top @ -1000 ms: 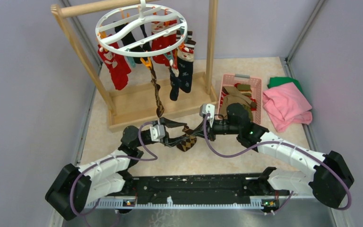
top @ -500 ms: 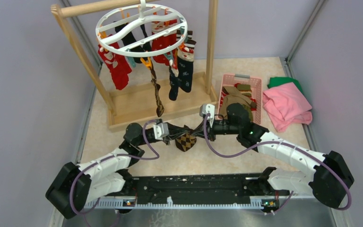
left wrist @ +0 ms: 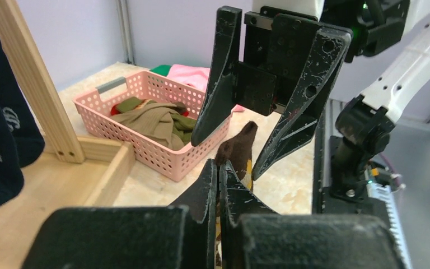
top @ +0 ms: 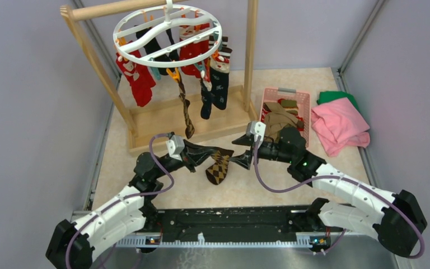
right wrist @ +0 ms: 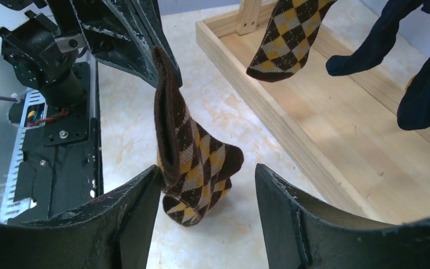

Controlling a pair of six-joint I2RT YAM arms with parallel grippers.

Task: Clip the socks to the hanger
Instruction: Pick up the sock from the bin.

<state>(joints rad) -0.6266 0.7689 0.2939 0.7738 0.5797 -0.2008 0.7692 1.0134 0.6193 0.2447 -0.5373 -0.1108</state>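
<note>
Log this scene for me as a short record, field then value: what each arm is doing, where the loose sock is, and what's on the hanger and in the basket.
left gripper: shut on the top edge of the argyle sock, which hangs below it
right gripper: open, fingers either side of that sock
hanger: on the wooden rack, several socks clipped, including a hung argyle sock
pink basket: right of the rack, more socks inside
status: held sock not yet clipped

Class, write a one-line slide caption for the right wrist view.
Left pincer shut on the argyle sock, dangling before the open right pincer.
</note>
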